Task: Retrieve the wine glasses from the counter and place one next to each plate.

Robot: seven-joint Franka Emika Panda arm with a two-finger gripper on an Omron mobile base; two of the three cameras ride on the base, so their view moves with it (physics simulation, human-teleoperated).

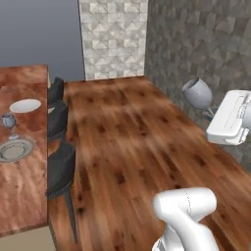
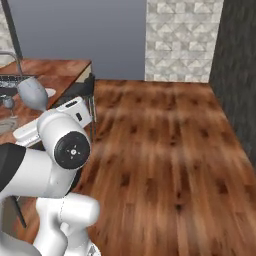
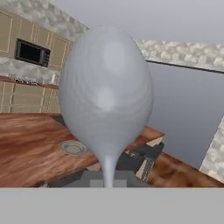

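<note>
The two-finger gripper (image 1: 212, 113) at the end of the white arm is clamped on the thin stem of a translucent blue-grey wine glass (image 1: 197, 93), which it holds tilted in the air above the brown wood-grain floor (image 1: 132, 147), well apart from the counter. In the hand view the rounded bowl of this glass (image 3: 106, 105) rises straight up from the fingertips. On the reddish-brown wood-grain counter (image 1: 22, 196) at the left, a second blue-grey stemmed glass (image 1: 9, 123) stands upright between a plain white round plate (image 1: 25, 105) and a grey metallic plate with a ringed rim (image 1: 14, 150). Dark chairs (image 1: 60, 166) line the counter's edge.
</note>
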